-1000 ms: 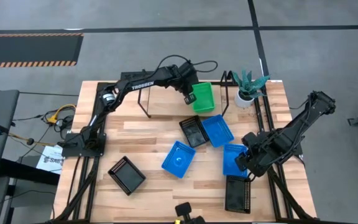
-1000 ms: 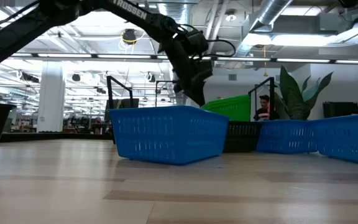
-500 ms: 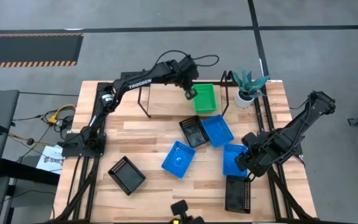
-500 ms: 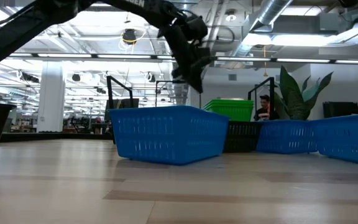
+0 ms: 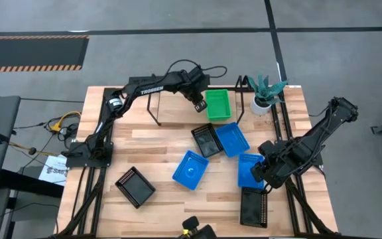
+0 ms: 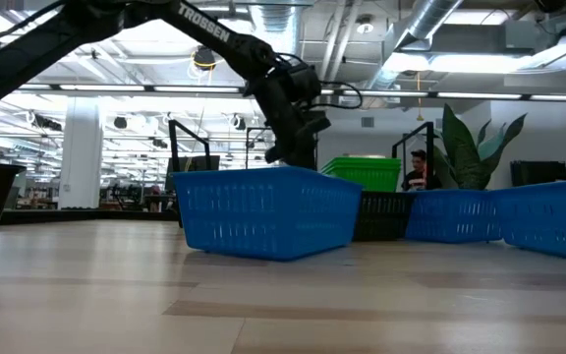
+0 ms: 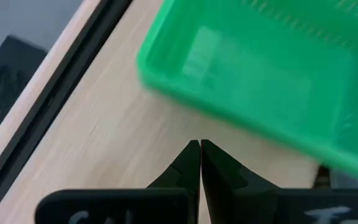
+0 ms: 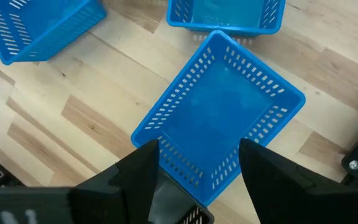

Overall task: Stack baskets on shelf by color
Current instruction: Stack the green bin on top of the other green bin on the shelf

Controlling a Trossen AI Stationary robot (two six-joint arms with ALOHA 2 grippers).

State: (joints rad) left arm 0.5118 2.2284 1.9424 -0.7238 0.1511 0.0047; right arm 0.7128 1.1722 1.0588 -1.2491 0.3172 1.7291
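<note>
The green basket [image 5: 218, 104] sits on the shelf [image 5: 178, 108] at its right end, freed. Beside it the left tool [image 5: 198, 104] hangs clenched on nothing. The right tool [image 8: 197, 180], spread wide, hovers over a blue basket [image 5: 249, 168] on the worktop [image 5: 158, 147], likely next. A potted plant [image 5: 264, 91] stands near the shelf.

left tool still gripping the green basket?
No. In the left wrist view the left tool is shut on nothing, apart from the green basket sitting on the shelf board.

bare shelf [image 5: 171, 109] board left of green basket [image 5: 217, 105], plant [image 5: 264, 93] crowding right
</note>
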